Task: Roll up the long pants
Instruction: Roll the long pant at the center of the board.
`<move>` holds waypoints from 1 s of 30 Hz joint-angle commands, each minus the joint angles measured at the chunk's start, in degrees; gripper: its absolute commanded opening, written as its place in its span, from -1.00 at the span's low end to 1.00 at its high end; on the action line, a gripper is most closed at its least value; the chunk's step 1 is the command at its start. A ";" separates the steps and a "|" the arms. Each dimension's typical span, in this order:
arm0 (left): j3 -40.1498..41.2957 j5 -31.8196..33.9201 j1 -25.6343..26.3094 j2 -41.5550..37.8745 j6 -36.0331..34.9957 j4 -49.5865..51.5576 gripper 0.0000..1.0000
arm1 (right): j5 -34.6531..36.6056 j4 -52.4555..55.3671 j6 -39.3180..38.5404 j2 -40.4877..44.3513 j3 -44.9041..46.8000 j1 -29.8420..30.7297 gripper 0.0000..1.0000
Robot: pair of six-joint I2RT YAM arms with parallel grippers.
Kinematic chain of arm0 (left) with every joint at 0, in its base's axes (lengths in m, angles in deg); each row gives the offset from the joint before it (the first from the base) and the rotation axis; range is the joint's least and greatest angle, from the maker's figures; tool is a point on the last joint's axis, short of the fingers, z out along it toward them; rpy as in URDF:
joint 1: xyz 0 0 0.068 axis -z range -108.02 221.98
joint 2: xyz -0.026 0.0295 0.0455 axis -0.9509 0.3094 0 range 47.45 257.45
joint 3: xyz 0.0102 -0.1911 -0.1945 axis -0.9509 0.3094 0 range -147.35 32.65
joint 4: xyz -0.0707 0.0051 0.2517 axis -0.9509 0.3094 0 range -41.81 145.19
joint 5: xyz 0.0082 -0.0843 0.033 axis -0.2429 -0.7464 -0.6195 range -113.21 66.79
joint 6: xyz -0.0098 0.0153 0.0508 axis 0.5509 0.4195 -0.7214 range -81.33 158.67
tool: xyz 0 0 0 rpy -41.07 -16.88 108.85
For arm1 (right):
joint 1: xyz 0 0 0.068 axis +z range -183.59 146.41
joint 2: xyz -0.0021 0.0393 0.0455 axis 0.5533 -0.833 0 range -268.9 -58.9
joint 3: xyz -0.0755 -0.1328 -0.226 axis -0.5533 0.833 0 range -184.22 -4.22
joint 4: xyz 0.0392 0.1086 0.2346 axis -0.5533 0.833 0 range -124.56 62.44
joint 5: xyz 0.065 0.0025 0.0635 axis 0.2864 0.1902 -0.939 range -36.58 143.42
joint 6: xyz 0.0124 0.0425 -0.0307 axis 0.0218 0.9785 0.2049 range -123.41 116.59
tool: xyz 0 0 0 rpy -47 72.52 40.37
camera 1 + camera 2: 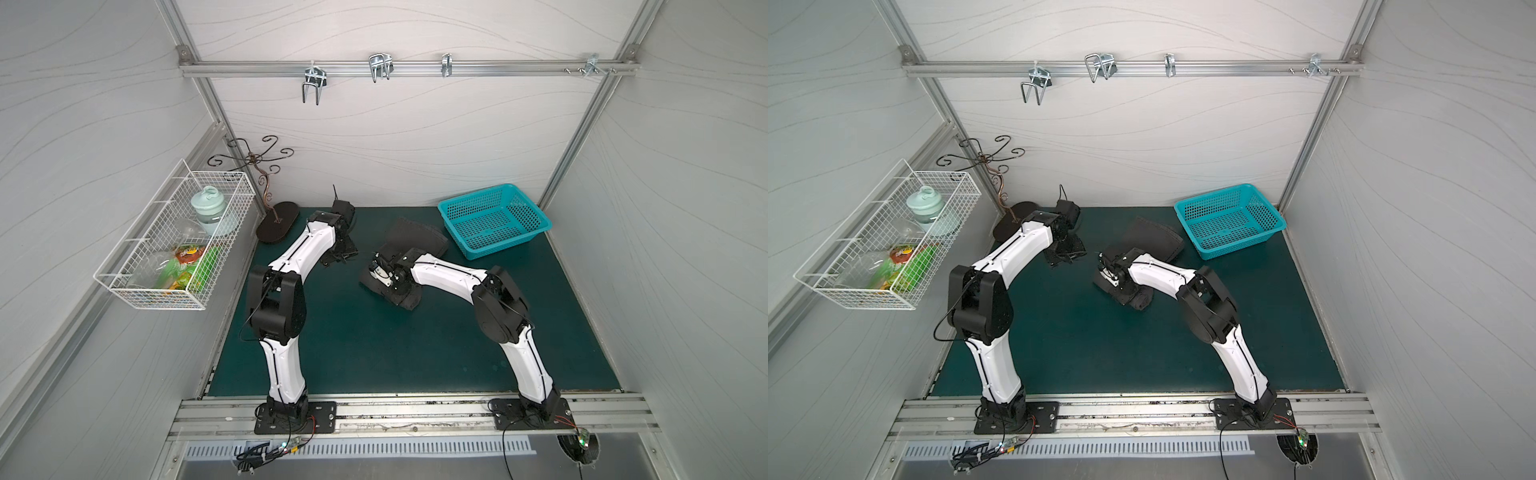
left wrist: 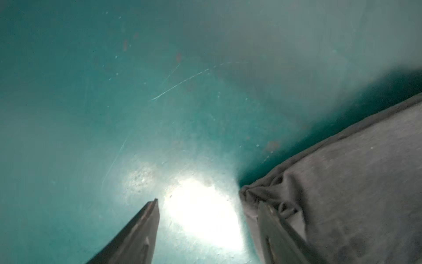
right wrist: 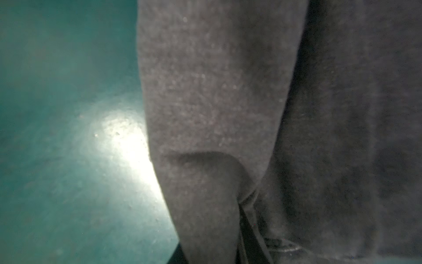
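Charcoal-grey cloth, the long pants (image 1: 417, 243) lie bunched and partly folded on the green mat (image 1: 374, 353), just beside the teal basket (image 1: 494, 220), on its side toward the arms. The right gripper (image 3: 249, 228) pinches a fold of them. Beyond the pants from the basket, the left gripper (image 2: 209, 202) stands spread, one jaw at a cloth corner, only mat between the jaws.

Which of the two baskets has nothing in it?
The teal plastic basket on the green mat is empty. The white wire basket, hung up at the side, holds a jar and snack packets.
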 commanded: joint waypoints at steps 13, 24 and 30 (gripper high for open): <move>9.79 -2.34 0.06 -6.87 -0.45 -0.28 0.45 | -48.42 20.04 -10.50 -18.63 -6.66 -7.85 -1.00; 11.40 -5.10 0.06 -9.17 -1.19 0.45 0.45 | -55.57 25.66 -7.33 -27.80 -9.65 -14.70 -1.00; 19.04 -10.36 2.06 -12.39 -1.34 -6.00 0.45 | -53.73 25.98 -5.69 -28.71 -10.41 -14.60 -1.00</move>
